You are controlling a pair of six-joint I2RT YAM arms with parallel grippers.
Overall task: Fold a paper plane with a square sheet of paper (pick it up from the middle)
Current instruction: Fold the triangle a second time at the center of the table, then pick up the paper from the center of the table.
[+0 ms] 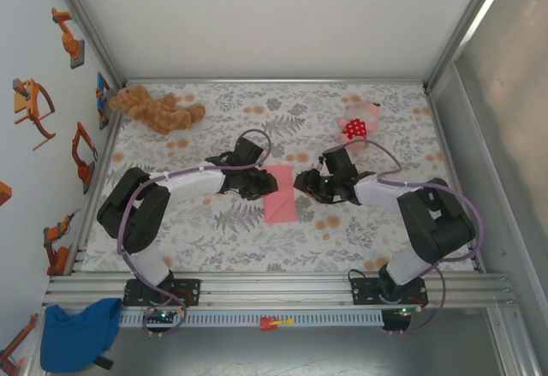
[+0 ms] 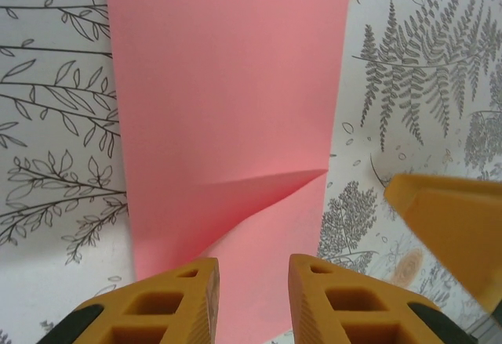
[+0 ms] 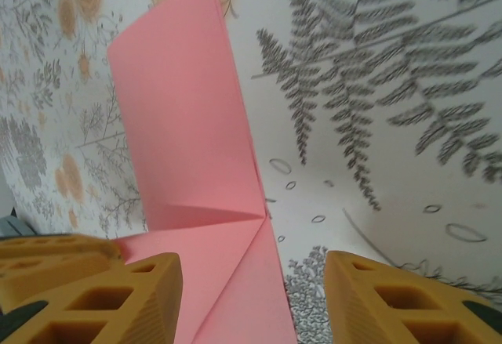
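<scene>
Lying creased between the released left gripper [image 2: 252, 277] and right gripper [image 3: 252, 273], the square sheet of paper [image 1: 281, 196] is judged flimsy, best pinched mid-fold.

You have one table [image 1: 214, 239] and two robot arms on it: the left arm [image 1: 163, 189] and the right arm [image 1: 415, 205]. Each arm carries one gripper, so you count two grippers, the left gripper [image 1: 254, 184] and the right gripper [image 1: 306, 181], and each gripper has two yellow fingers. There is one square sheet of paper [image 1: 281, 198], salmon-pink. You see two plush toys: one brown plush toy [image 1: 154, 109] and one pink plush toy [image 1: 360, 124]. There is one blue cloth [image 1: 79, 333] and one small red and yellow piece [image 1: 276, 322]. The robot pictures [image 1: 34, 106] on the left wall are several; their exact number I cannot tell you.
</scene>
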